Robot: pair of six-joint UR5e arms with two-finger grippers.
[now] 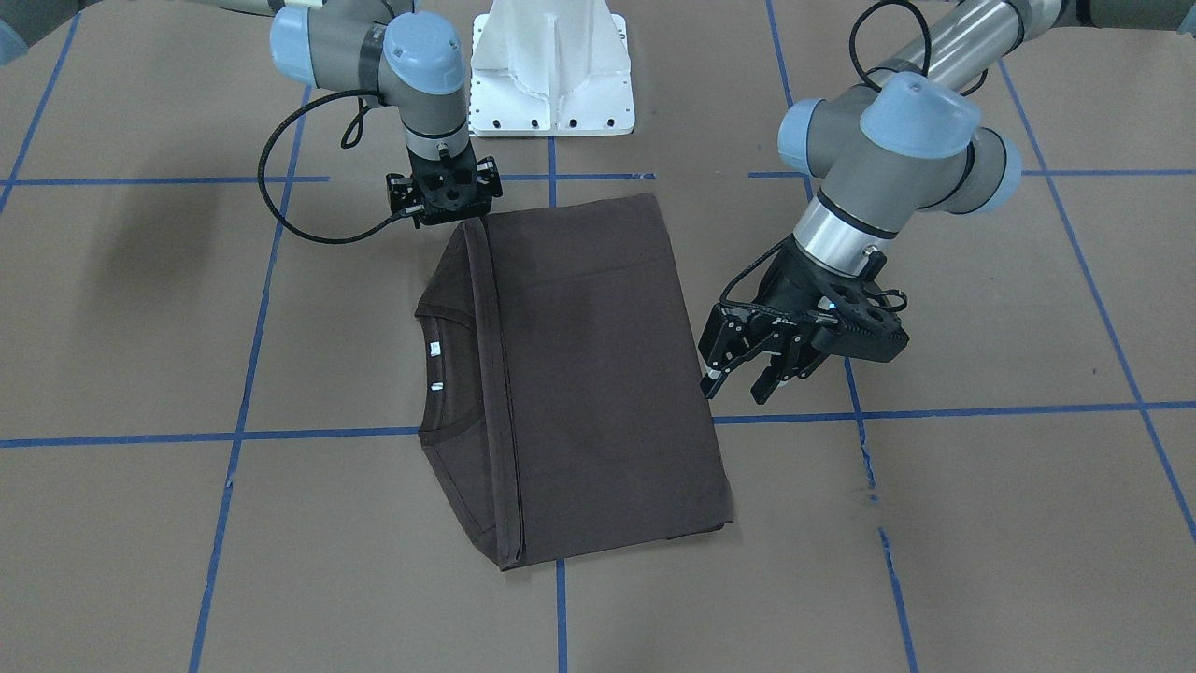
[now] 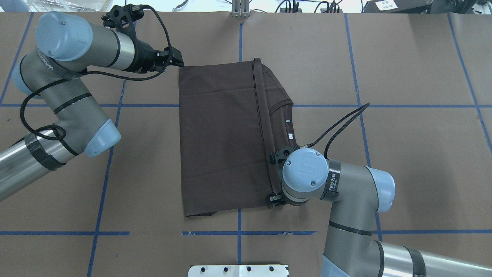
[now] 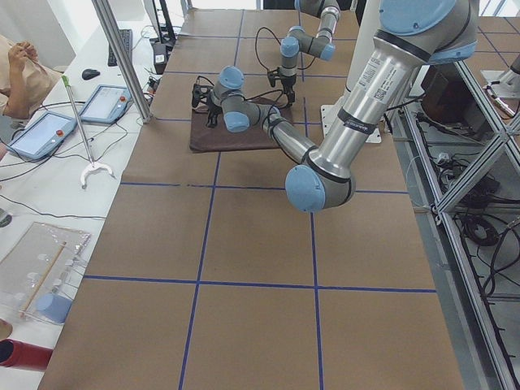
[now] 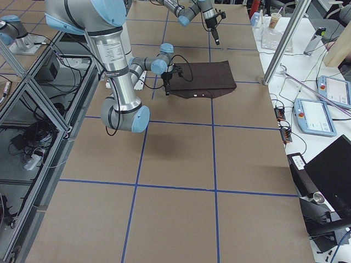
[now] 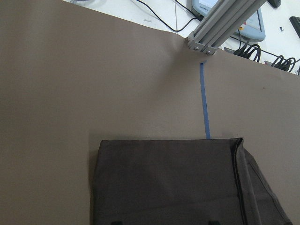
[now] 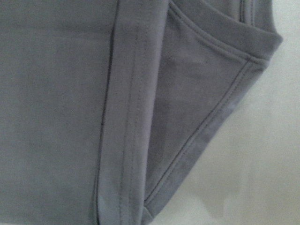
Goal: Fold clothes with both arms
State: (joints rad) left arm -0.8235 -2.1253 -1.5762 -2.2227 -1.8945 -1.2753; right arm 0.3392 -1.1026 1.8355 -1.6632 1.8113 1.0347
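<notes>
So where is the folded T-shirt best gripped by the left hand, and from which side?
Probably the far corner of its folded edge, approached from the table side there. The T-shirt lies flat and doubled, so only edges offer a pinch; the open left hand hovers beside it.

The T-shirt (image 1: 589,374) lies on the table (image 1: 981,523) before the base (image 1: 551,84). The left gripper (image 1: 738,385) is beside its left edge, and the right gripper (image 1: 447,198) is above its near-right corner.

Dark brown T-shirt (image 1: 579,374) folded flat, collar (image 1: 439,316) and white labels (image 1: 434,349) exposed, between silver-grey left arm (image 1: 846,201) and right arm (image 1: 434,117).
</notes>
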